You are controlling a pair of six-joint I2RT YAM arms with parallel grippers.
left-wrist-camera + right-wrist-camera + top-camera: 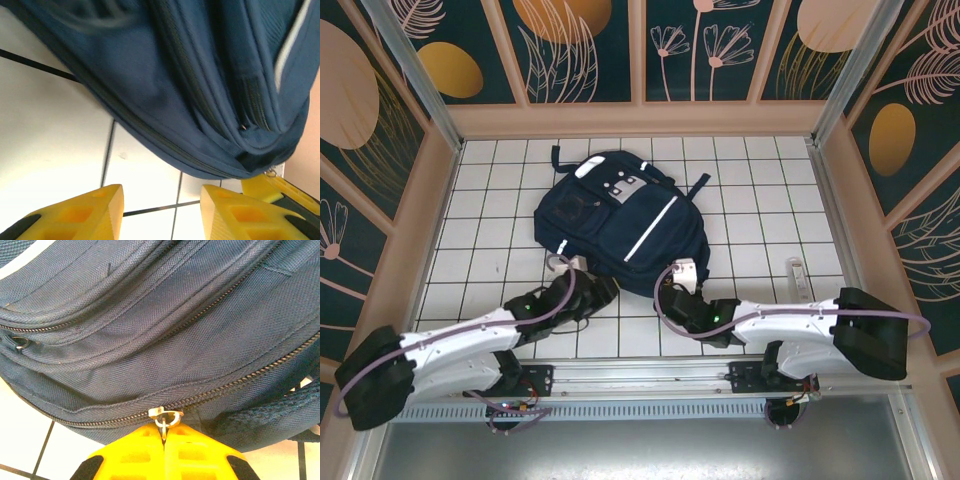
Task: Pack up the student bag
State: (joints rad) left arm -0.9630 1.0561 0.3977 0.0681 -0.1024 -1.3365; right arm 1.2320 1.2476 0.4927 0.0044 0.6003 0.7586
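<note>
**Right gripper pinched on a zipper pull; left gripper part open at the bag's near edge**

In the top view the student bag (620,215) lies flat on the white tiled table (490,250), in the upper middle of the frame; its end with the white and grey patches is toward the top of the picture, its white diagonal stripe runs down the right half, and its bottom edge faces the two arms at the lower edge of the frame. Both arms reach in to that bottom edge, one at its lower left, the other at its lower right.

In the left wrist view the left gripper (161,192) is partly open; its yellow fingers (95,210) sit at the bottom of the frame with bare tile showing between them; nothing is held, and the navy fabric hangs across the upper right, just above the fingertips.

In the right wrist view the right gripper (164,440) is closed, its two yellow fingers pressed together at the bottom centre; the small metal zipper pull (165,416) is pinched between the tips, right at the bag's lowest zip line.

A pale slim object (798,275) lies on the tiles at the right of the top view, well apart from the bag.
</note>
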